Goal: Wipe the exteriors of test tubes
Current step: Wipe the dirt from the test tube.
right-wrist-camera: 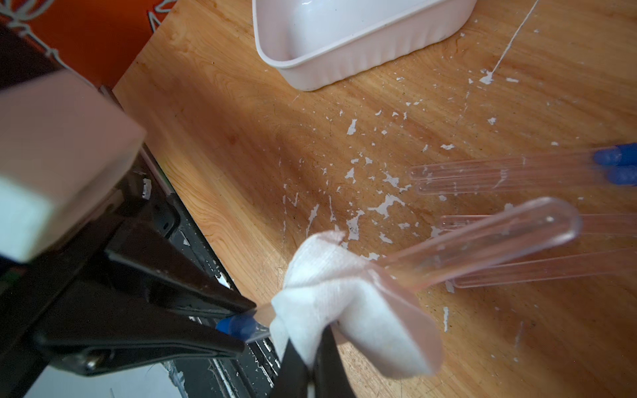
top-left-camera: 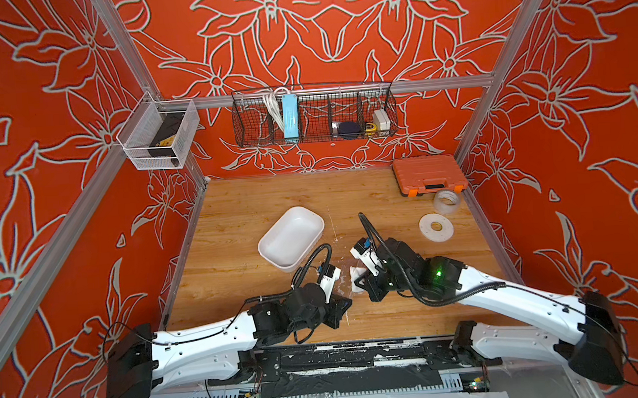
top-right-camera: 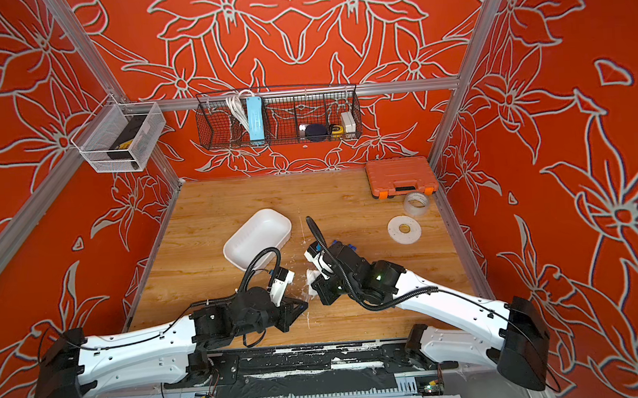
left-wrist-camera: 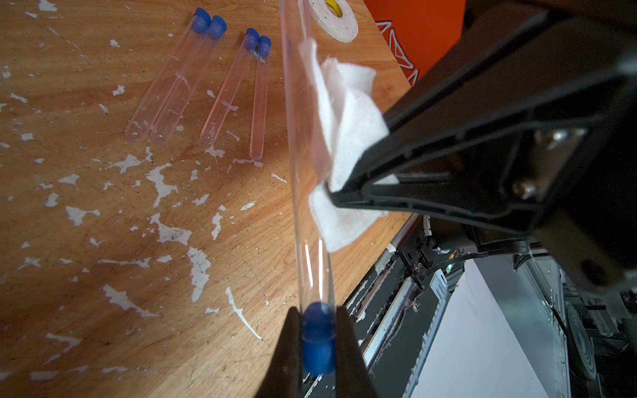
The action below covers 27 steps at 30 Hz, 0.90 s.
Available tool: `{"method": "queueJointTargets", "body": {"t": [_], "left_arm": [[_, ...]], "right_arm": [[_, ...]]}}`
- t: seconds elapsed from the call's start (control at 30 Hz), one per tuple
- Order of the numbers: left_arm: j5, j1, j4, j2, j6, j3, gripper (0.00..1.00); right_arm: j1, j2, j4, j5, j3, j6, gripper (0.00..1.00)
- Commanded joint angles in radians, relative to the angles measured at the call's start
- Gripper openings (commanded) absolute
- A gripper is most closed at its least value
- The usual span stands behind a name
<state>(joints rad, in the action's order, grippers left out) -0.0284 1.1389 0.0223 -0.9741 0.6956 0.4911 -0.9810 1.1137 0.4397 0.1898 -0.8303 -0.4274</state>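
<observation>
Left end effector: your jaws are clamped on the blue cap of the held test tube.
Right end effector: pinched closed on the white tissue, pressed against that tube's side.
Position: lower centre of both top views, over the table.
Other test tubes: four lie flat on the table.

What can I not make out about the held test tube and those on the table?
- In both top views the right arm covers nearly all of the lying test tubes.
- In the left wrist view the edge cuts the round end off the held test tube; the tissue hides part of its wall.
- In the right wrist view the lying test tubes are blurred, their caps cut by the edge.
</observation>
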Motion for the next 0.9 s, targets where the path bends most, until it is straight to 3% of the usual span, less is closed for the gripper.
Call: {"method": "queueJointTargets", "body": {"t": [0.0, 0.43, 0.67, 0.87], "left_arm": [[0.01, 0.001, 0.022, 0.035, -0.011, 0.032, 0.09], [-0.018, 0.001, 0.002, 0.088, 0.004, 0.011, 0.09], [-0.031, 0.001, 0.047, 0.099, 0.008, 0.015, 0.08], [-0.031, 0.001, 0.073, 0.048, 0.003, 0.029, 0.09]], "right_arm": [[0.023, 0.029, 0.05, -0.053, -0.041, 0.043, 0.0], [0.132, 0.017, 0.071, 0.005, -0.083, 0.093, 0.0], [0.121, 0.0, -0.081, 0.119, 0.017, -0.002, 0.0], [0.034, 0.0, -0.108, 0.088, 0.012, -0.034, 0.0]]}}
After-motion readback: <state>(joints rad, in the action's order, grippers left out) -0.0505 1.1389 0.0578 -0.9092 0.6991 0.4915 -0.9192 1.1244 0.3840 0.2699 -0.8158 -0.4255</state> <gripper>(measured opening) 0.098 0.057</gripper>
